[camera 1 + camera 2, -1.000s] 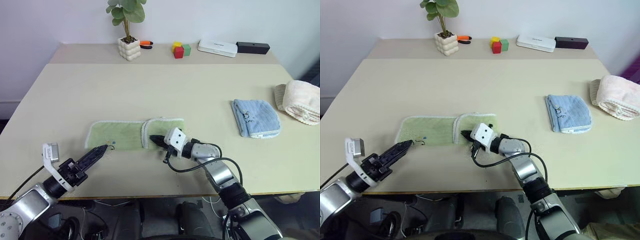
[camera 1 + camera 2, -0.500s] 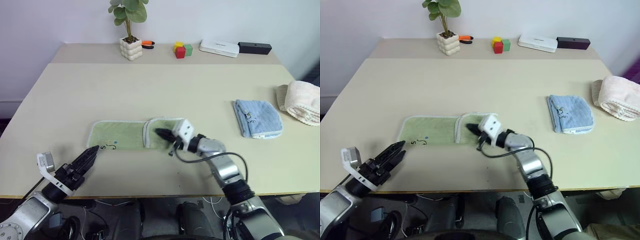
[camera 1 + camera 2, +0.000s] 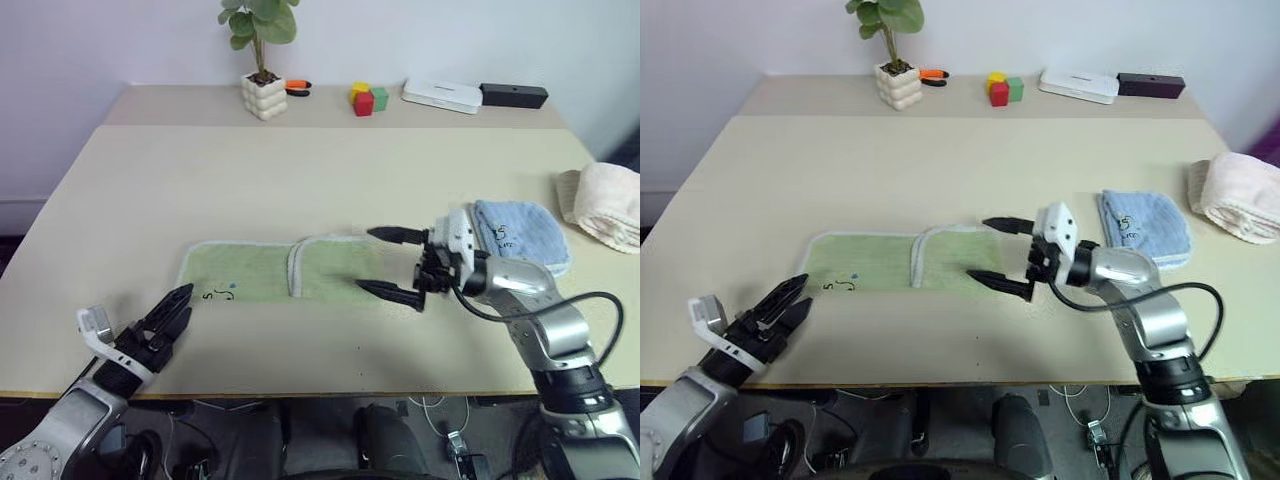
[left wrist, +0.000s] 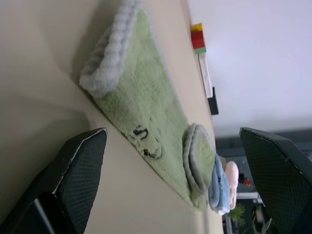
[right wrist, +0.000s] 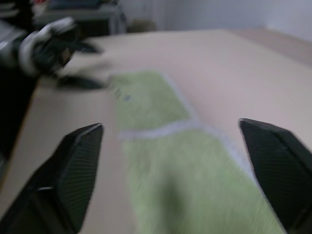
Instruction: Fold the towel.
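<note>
The light green towel [image 3: 245, 272] lies flat near the table's front, its right part folded over to the left into a double layer [image 3: 335, 270]. A dark mark [image 4: 146, 144] sits near its front edge. My right gripper [image 3: 366, 260] hovers open just above the towel's right end, pointing left, with nothing between its fingers [image 5: 68, 170]. My left gripper [image 3: 182, 302] is open and empty too. It is low at the table's front edge, just short of the towel's near left corner, and its fingers [image 4: 73, 180] frame the towel in the left wrist view.
A folded light blue towel [image 3: 525, 235] lies right behind my right wrist, and a cream rolled towel [image 3: 610, 205] at the right edge. Along the back stand a potted plant [image 3: 263, 95], coloured blocks [image 3: 366, 99], a white box [image 3: 440, 95] and a black box [image 3: 514, 95].
My right gripper has opened, lifted off the folded flap and swung up and to the right. My left gripper has drawn back slightly from the towel's left corner.
</note>
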{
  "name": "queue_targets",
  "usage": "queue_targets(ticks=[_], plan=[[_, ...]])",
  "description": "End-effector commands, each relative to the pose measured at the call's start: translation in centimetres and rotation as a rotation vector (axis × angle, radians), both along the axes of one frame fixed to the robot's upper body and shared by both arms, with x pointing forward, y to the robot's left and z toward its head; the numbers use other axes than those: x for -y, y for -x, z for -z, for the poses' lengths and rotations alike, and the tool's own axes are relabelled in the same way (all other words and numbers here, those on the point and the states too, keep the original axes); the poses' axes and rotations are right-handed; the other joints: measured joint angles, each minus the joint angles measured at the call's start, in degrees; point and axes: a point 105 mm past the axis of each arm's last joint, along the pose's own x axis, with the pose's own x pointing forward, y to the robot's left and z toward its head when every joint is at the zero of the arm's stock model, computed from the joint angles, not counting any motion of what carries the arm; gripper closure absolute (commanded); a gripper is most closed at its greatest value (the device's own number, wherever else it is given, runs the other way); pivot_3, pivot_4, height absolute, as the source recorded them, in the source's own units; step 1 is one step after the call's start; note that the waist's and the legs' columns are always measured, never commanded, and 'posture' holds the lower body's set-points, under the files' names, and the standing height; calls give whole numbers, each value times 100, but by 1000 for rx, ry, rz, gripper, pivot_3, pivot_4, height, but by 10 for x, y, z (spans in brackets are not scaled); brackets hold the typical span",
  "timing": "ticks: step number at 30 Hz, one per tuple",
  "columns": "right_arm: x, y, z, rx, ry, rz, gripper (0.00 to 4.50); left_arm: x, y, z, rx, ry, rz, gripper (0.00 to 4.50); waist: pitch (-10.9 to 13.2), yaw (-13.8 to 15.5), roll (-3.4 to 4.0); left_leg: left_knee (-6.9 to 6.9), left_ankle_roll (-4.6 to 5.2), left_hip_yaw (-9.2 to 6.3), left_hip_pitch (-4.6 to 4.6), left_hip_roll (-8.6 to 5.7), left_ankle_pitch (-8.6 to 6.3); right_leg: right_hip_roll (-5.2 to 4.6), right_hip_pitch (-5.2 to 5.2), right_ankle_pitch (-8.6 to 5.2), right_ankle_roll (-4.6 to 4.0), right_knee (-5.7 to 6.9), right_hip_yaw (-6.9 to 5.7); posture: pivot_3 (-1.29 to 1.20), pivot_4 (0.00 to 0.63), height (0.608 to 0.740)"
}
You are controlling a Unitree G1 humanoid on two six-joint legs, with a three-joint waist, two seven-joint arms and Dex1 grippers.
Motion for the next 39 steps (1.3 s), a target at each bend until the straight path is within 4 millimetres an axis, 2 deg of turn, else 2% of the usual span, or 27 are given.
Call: queue_targets(ticks=[1, 8, 11, 18, 28, 33, 36, 39], plan=[[4, 3, -12, 79, 0, -3, 30, -1, -5, 0, 6, 0, -25, 0, 0, -12, 0, 1, 0, 1, 0, -1, 0, 1, 0, 0, 0, 0, 0, 0, 150, 740], [4, -8, -13, 126, 6, 53, 30, -3, -13, 10, -43, 28, -75, 0, -1, -1, 1, 0, 1, 2, 7, -12, 1, 10, 4, 1, 1, 2, -1, 0, 150, 740], [5, -11, -10, 135, 13, 72, 0, -2, -18, 9, -46, 45, -85, 860, -1, -2, 1, 1, 0, 5, 10, -13, 1, 12, 9, 1, 1, 3, -2, 0, 150, 740], [3, -12, -6, 137, 24, 76, 0, 4, -22, 8, -56, 94, -92, 4400, -6, 12, 12, 2, 0, 11, 12, -14, 2, 14, 13, 2, 3, 5, -3, 0, 150, 740], [5, -14, -2, 127, 35, 91, 0, 7, -21, -3, -1, 60, -64, 4462, -7, 6, 12, 2, 0, 15, 23, -14, 2, 15, 22, 2, 3, 5, -2, 0, 150, 740], [20, -16, 2, 112, 67, 125, 0, 23, -21, -20, 118, -87, 56, 4462, -4, 6, 8, 2, 0, 16, 21, -17, 2, 18, 20, 2, 2, 3, -2, 0, 150, 740], [32, -16, 8, 97, 90, 153, 0, 54, -15, -37, 255, -245, 271, 4462, -3, 9, 7, 1, -1, 15, 19, -17, 2, 19, 19, 2, 2, 3, -3, 0, 150, 740], [41, -16, 12, 84, 100, 179, 0, 61, -18, -48, 334, -276, 332, 4462, -4, 1, 8, -1, -1, 18, 18, -20, 2, 18, 19, 1, 1, -2, -2, 0, 150, 740]])
